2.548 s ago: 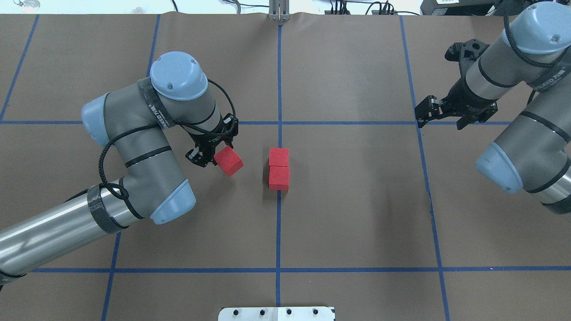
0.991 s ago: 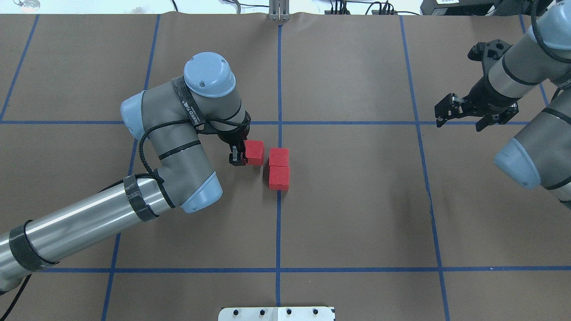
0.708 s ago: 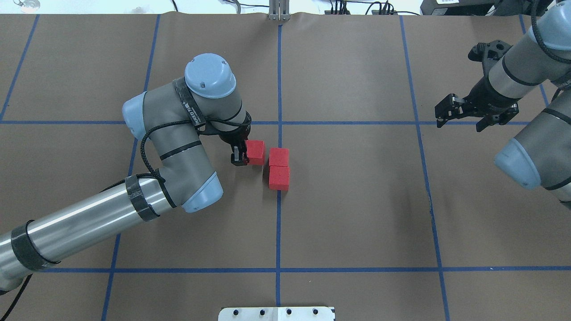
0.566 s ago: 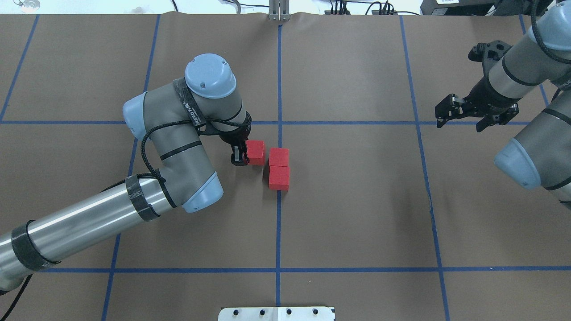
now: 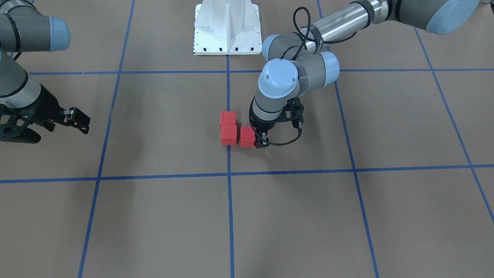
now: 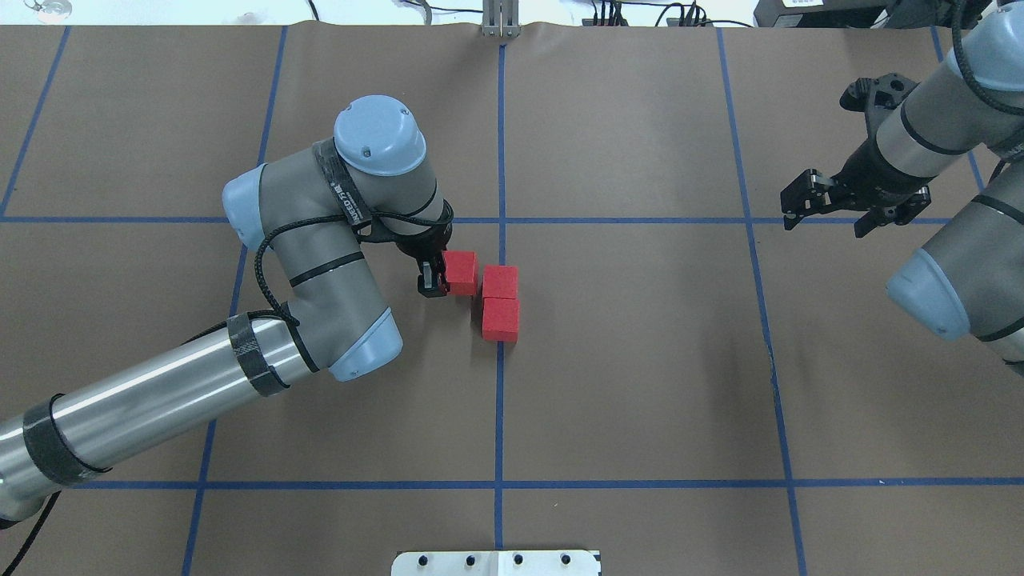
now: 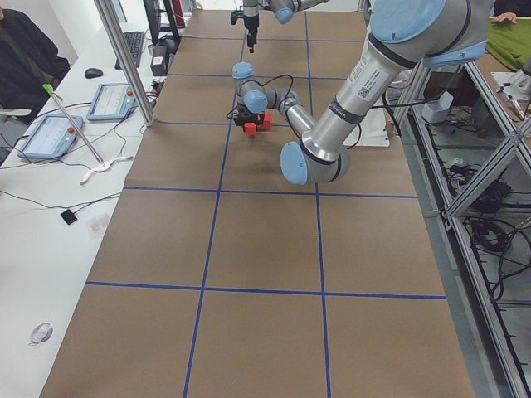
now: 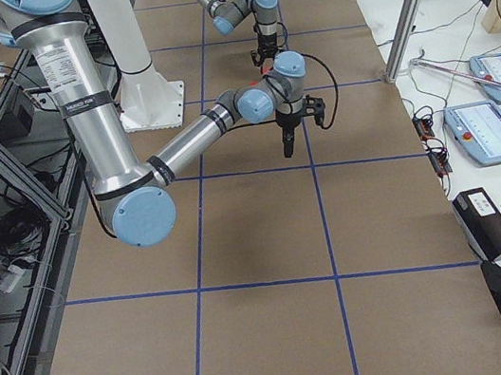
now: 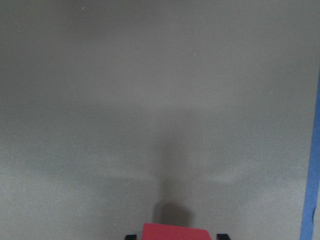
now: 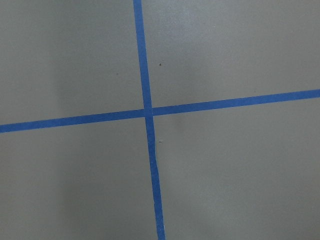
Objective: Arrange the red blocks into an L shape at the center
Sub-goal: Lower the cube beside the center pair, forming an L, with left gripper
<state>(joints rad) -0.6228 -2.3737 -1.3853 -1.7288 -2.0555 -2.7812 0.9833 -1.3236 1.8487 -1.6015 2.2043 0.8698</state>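
Note:
Two red blocks (image 6: 500,282) (image 6: 500,318) lie touching in a row on the middle blue tape line (image 6: 499,400) at the center; they also show in the front view (image 5: 228,134) (image 5: 227,117). My left gripper (image 6: 440,277) (image 5: 257,139) is shut on the third red block (image 6: 461,272) (image 5: 247,137), held low just left of the far block with a thin gap. The left wrist view shows this block (image 9: 175,232) between the fingertips. I cannot tell whether it rests on the table. My right gripper (image 6: 824,222) (image 5: 50,129) is open and empty at the far right.
The white robot base plate (image 6: 496,562) (image 5: 225,31) sits at the near edge. A grey bracket (image 6: 500,20) stands at the far edge. The right wrist view shows a blue tape crossing (image 10: 148,111). A side desk with tablets (image 7: 50,137) lies beyond the table.
My left arm carried the red block rightward to beside the far block, then crept slightly closer. My right arm drew back to the right and stayed open.

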